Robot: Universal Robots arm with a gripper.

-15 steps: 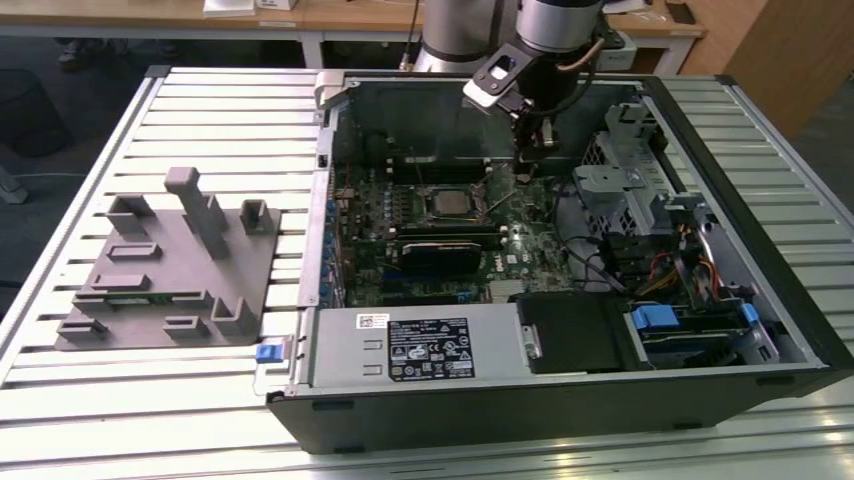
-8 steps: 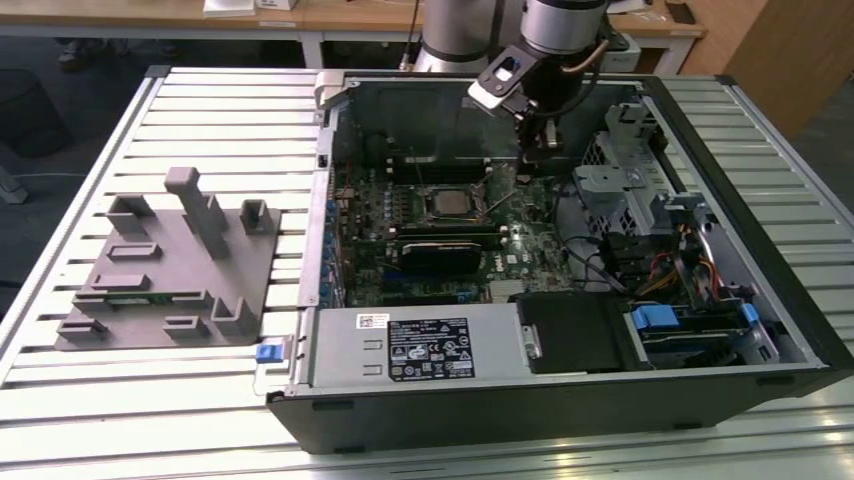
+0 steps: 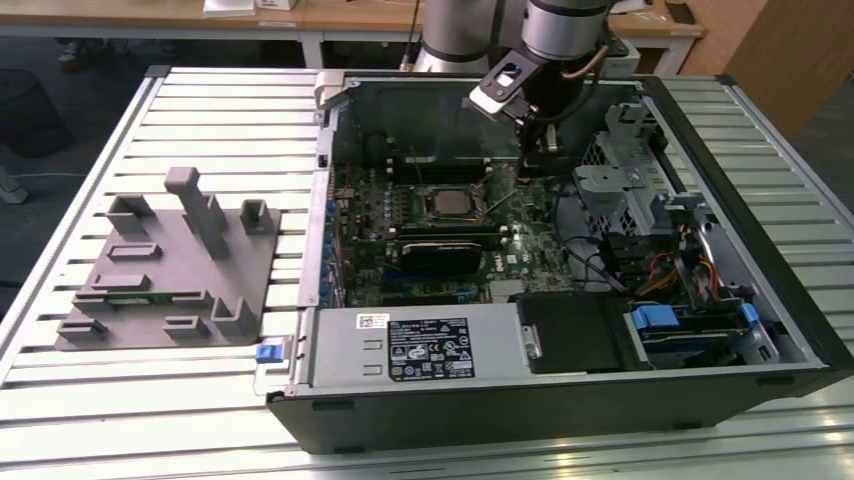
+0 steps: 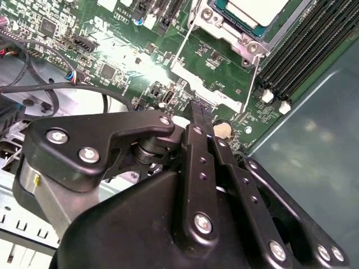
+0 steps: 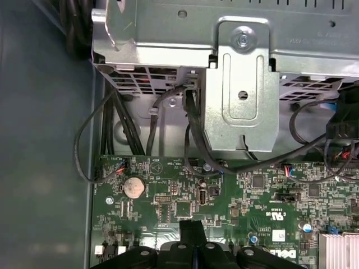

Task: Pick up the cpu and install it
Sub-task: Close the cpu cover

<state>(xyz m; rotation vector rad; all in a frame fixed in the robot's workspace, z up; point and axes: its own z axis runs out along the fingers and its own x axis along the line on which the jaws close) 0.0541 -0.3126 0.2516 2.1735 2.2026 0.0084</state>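
Here, the cpu (image 3: 451, 204) lies flat, top upward.

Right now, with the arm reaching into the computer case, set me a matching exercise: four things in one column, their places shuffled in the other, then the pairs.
Things
1. cpu
2. grey holder
3. labelled metal box
4. gripper

Places
a. on the slatted table, outside the case
b. over the motherboard, shut
c. in the framed socket
d. inside the case, along its near wall in the exterior view

Pairs: 1-c, 2-a, 3-d, 4-b
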